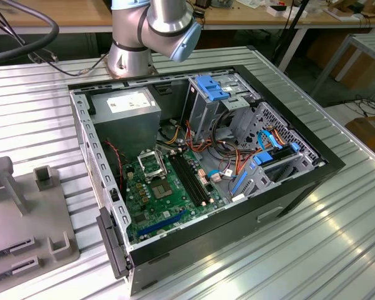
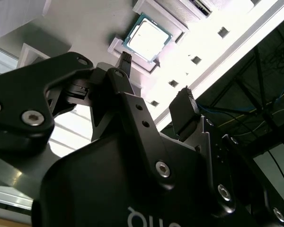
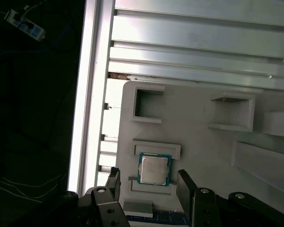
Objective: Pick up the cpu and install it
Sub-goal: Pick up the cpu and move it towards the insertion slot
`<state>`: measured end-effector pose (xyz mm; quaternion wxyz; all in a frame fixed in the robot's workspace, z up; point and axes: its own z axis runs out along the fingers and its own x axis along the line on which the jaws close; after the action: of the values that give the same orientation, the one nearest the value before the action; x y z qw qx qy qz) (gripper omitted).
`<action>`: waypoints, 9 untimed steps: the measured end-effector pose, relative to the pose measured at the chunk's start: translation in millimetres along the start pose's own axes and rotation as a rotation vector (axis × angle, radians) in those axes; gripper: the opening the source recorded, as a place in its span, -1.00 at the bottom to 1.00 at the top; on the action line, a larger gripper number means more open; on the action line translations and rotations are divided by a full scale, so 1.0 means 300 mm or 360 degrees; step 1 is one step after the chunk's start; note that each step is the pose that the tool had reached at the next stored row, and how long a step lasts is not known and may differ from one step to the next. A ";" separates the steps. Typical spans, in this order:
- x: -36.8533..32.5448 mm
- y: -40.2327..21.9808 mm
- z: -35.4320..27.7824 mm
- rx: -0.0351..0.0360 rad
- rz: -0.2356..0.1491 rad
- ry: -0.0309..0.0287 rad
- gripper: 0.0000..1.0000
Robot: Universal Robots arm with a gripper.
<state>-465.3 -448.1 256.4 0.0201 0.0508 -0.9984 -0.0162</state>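
The gripper [image 3: 149, 180] has its two black fingers [image 2: 184, 101] spread apart, with nothing between them. It is aimed at the cpu [image 3: 154, 169], which lies flat, silver top up, in a square recess of a pale grey fixture plate [image 3: 194, 146]. The plate rests on a ribbed aluminium table [image 3: 189, 33]. In the exterior view, the arm [image 1: 156, 25] rises behind an open computer case [image 1: 300, 181], whose motherboard [image 1: 165, 200] carries a square black socket [image 1: 151, 165].
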 end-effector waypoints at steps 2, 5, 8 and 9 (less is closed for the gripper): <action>0.000 0.000 0.003 0.0000 0.0000 -0.00003 0.20; 0.000 0.000 0.004 0.0000 0.0000 -0.00003 0.20; 0.000 0.000 0.007 0.0000 0.0000 -0.00003 0.20; -0.001 0.000 0.008 0.0000 0.0000 -0.00004 0.20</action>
<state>-465.3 -448.1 254.0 0.0200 0.0509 -0.9984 -0.0163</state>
